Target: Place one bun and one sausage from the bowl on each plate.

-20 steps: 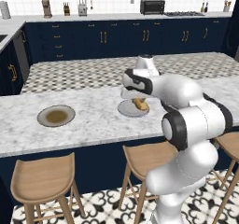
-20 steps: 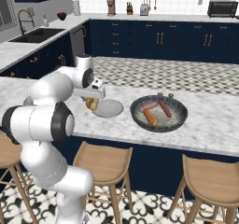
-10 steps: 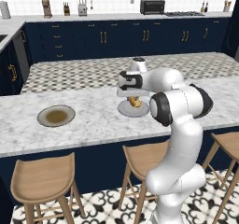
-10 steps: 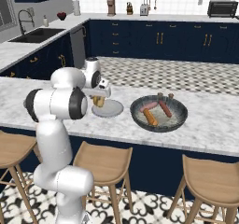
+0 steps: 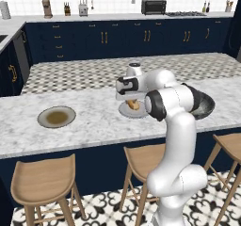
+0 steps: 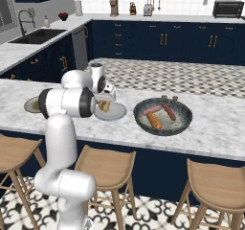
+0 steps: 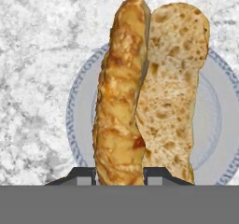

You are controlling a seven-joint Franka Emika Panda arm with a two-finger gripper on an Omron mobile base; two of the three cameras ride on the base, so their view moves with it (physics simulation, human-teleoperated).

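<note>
Hand view: tool [image 7: 119, 174] is clenched on the bun [image 7: 144, 92], finger tips [image 7: 83, 175] pinching its lower end, w/ the grey plate [image 7: 81, 120] directly behind it. Bun looks split, crust half beside crumb half, so the grip may be on one half more than the other; can't tell for sure.

Left base view: tool [image 5: 133, 99] hangs just over that plate [image 5: 126, 111], bun [image 5: 134, 104] at or nearly at the plate surface. Whether it touches, can't tell. Second plate [image 5: 43, 116], brownish centre, sits well left of the grey plate on the tabletop [image 5: 94, 126], nothing on it.

Right base view: bowl [image 6: 143, 120] is just right of the grey plate [image 6: 117, 114], holding sausages [image 6: 168, 111] and one more bun [image 6: 153, 120].

Judgement: first bun about to be set down; sausages & second plate not yet served.

Risks:
- Let go too high → the oblong roll tips and rolls off the flat plate onto the tabletop.
- Bun is long vs. plate; if off-centre, the end overhangs the rim.
- Halves could splay apart on release.
- Pulling away sideways could drag the bun or nudge the plate toward the bowl.
</note>
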